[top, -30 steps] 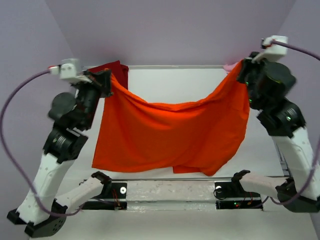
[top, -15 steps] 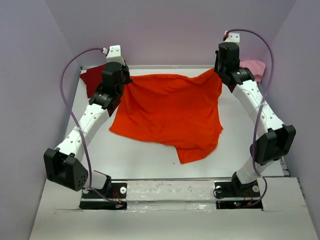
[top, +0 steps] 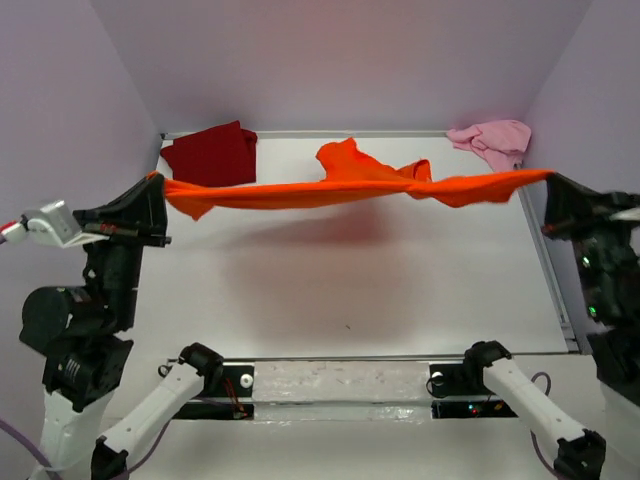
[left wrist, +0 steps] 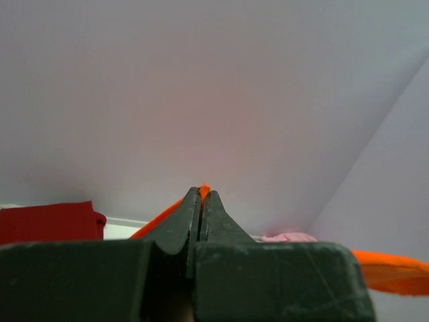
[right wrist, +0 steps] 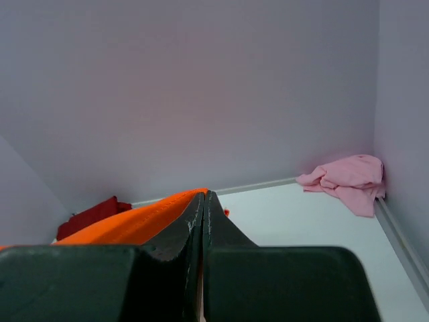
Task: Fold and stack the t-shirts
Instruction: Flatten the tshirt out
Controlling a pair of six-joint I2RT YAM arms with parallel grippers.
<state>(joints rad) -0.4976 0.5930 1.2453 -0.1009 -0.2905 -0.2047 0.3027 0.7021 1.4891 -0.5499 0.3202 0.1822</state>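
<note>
The bright orange t-shirt [top: 350, 185] hangs in the air, pulled out flat and wide between both arms above the table. My left gripper [top: 155, 180] is shut on its left end, and a sliver of orange cloth [left wrist: 204, 190] pokes out between the closed tips [left wrist: 201, 194]. My right gripper [top: 548, 178] is shut on the right end; the orange cloth [right wrist: 134, 221] runs off to the left of its tips [right wrist: 204, 196]. A dark red t-shirt [top: 210, 155] lies at the back left corner. A pale pink t-shirt [top: 492, 140] lies crumpled at the back right corner.
The white table [top: 400, 300] is walled in by lilac panels on the left, back and right. A metal rail [top: 350, 380] with both arm bases runs along the near edge. The shirt's shadow falls on the table's middle.
Both arms swung out from the back of the table to its sides and rose. The orange shirt, earlier held up by both grippers, is now swung up and stretched taut in the air.
</note>
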